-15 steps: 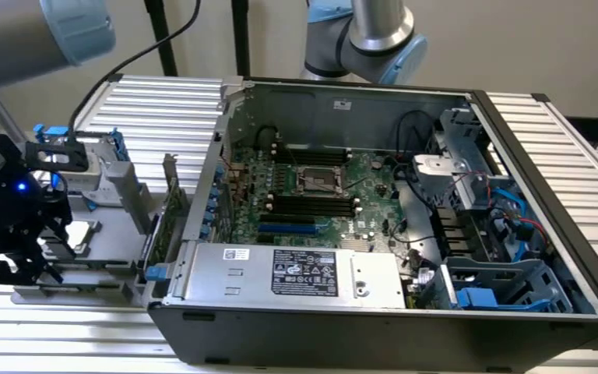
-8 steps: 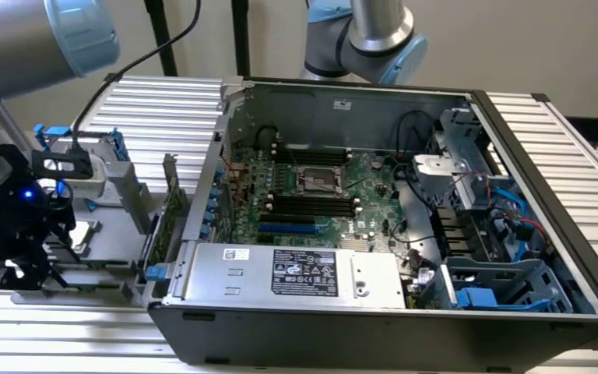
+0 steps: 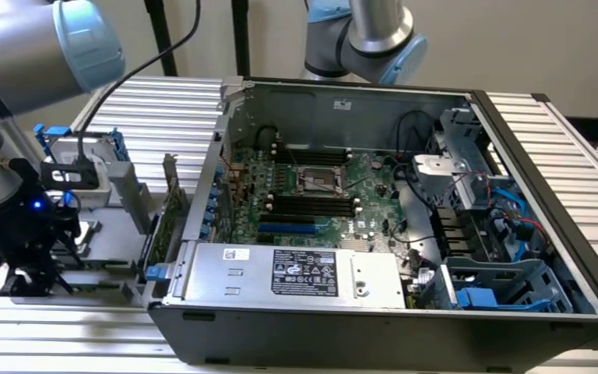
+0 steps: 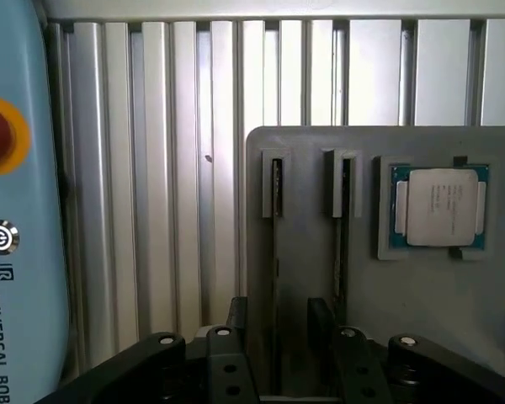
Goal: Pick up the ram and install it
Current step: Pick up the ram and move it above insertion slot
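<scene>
Two ram sticks stand on edge in slots of a grey holder plate (image 4: pixel 311 168), seen edge-on as thin dark strips. My gripper (image 4: pixel 278 318) is open and hangs low over the plate, its black fingers (image 4: pixel 236 316) straddling one ram stick (image 4: pixel 275 244). A clear gap shows on each side of that stick. The other ram stick (image 4: pixel 342 227) lies just outside the fingers. In the exterior view the gripper (image 3: pixel 29 273) is down at the holder, to the left of the open computer case (image 3: pixel 382 327). The motherboard's black ram slots (image 3: pixel 310 206) lie inside the case.
A processor chip (image 4: pixel 440 206) sits in a pocket of the holder plate. A light-blue teach pendant (image 4: pixel 17 252) with a red stop button lies beside it on the ribbed metal table (image 4: pixel 168 210). An upright expansion card (image 3: pixel 170 202) and a blue-framed drive (image 3: pixel 81 160) stand near the case.
</scene>
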`<state>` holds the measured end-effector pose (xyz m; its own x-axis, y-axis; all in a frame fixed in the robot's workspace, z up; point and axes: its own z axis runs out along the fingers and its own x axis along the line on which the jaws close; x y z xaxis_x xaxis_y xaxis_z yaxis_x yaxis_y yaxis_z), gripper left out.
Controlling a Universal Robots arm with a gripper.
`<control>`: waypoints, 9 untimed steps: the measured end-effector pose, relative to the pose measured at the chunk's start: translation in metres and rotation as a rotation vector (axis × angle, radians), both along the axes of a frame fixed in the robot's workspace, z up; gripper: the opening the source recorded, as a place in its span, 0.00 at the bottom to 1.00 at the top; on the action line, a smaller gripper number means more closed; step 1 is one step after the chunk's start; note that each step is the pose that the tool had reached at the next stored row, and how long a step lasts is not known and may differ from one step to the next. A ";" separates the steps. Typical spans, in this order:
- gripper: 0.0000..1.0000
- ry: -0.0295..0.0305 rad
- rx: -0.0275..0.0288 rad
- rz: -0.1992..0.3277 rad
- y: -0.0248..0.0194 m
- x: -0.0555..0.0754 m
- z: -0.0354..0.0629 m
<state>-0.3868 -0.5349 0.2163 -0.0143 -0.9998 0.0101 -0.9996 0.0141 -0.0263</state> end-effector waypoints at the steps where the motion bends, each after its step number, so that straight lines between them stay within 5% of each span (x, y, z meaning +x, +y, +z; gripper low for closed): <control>1: 0.42 0.0000 0.0000 0.001 0.0000 0.000 -0.0019; 9: 0.42 0.0001 -0.0001 0.006 0.0000 0.000 -0.0163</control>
<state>-0.3867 -0.5349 0.2000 -0.0084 -0.9999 0.0102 -0.9996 0.0081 -0.0262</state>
